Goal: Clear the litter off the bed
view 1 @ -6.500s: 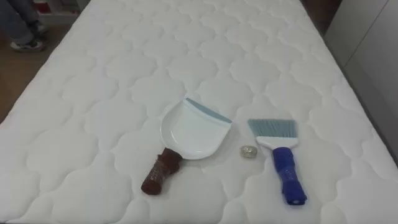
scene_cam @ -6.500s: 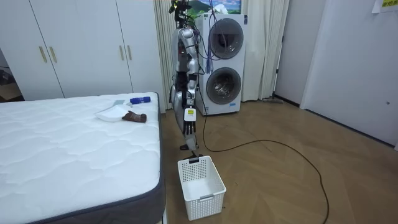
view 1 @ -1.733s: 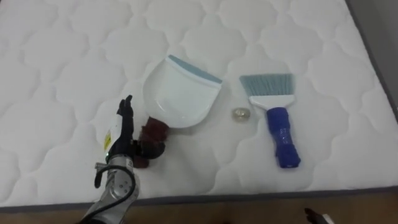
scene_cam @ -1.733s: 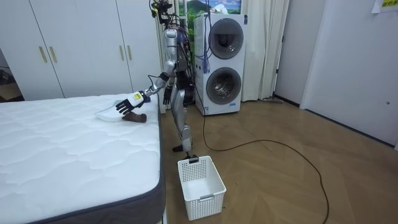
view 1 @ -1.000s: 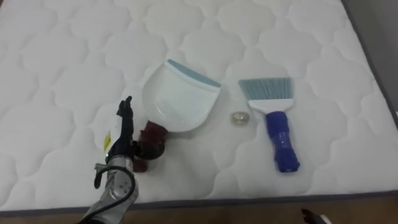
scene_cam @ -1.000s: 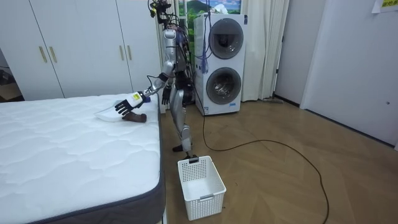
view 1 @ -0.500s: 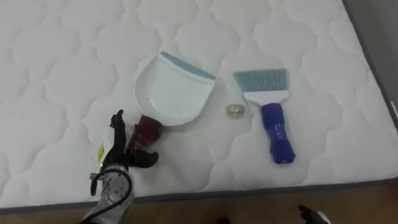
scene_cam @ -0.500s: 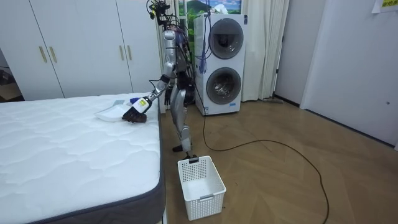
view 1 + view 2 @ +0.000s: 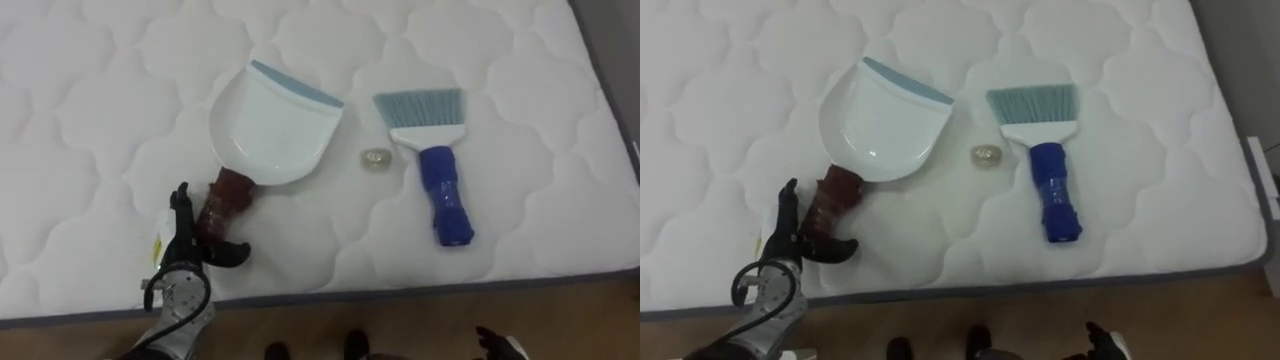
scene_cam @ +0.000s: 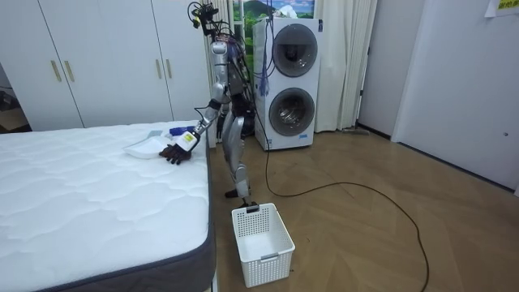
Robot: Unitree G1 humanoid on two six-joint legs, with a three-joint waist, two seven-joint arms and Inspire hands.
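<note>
Left hand (image 9: 184, 250) is at the brown handle of the dustpan (image 9: 268, 125): we note fingers straight beside it, thumb spread under its end, nothing gripped. Dustpan, small scrap (image 9: 375, 158) and blue brush (image 9: 437, 180) lie on the mattress (image 9: 100, 100) near its edge; the right hand (image 9: 494, 341) is open.
</note>
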